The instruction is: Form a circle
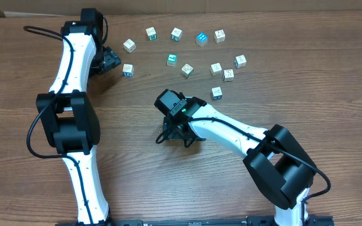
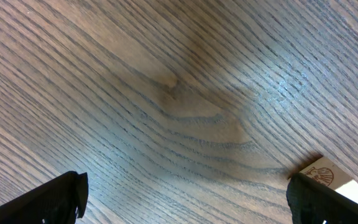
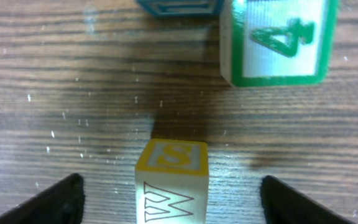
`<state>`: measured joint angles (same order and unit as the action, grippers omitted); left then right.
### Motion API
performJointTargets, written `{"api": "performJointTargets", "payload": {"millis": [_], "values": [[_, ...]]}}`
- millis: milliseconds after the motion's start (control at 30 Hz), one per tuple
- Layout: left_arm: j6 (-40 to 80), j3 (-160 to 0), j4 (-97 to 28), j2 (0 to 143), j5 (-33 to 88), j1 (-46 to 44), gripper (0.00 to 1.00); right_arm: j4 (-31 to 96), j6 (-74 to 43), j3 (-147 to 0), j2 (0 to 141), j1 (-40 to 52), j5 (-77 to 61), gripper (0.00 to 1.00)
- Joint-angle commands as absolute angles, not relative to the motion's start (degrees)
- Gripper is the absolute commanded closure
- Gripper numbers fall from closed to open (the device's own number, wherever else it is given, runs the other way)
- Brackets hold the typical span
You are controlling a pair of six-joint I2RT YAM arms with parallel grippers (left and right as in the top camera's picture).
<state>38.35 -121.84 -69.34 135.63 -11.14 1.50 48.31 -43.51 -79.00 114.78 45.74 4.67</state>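
Both grippers are wide open and holding nothing. The right gripper (image 3: pixel 169 198) straddles a yellow "S" cube (image 3: pixel 171 177) without touching it, and a green "4" cube (image 3: pixel 278 40) sits just beyond. The left gripper (image 2: pixel 185 198) is over bare table (image 2: pixel 166 93). The cubes (image 1: pixel 186 70) lie in a loose, ragged ring at the far side.

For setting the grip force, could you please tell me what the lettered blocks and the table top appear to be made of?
The S block and the 4 block look like pale, unvarnished wood, probably: matte cream sides, softened edges, faces printed with coloured frames. The table shows dark brown wood grain with a slight sheen. Whether it is solid wood or laminate cannot be told.
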Motion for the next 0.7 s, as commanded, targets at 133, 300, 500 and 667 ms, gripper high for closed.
{"api": "performJointTargets", "payload": {"millis": [133,300,500,667], "values": [[37.26,-121.67,-69.34,133.60,-10.90,1.06,0.00,48.31,-43.29,-78.32,114.93,45.63,3.73,0.00],[37.26,-121.67,-69.34,133.60,-10.90,1.06,0.00,48.51,-43.29,-78.32,114.93,45.63,3.70,0.00],[37.26,-121.67,-69.34,133.60,-10.90,1.06,0.01,48.62,-43.31,-78.32,114.93,45.63,2.68,0.00],[37.26,-121.67,-69.34,133.60,-10.90,1.06,0.00,48.56,-43.48,-78.32,114.93,45.63,2.68,0.00]]}}
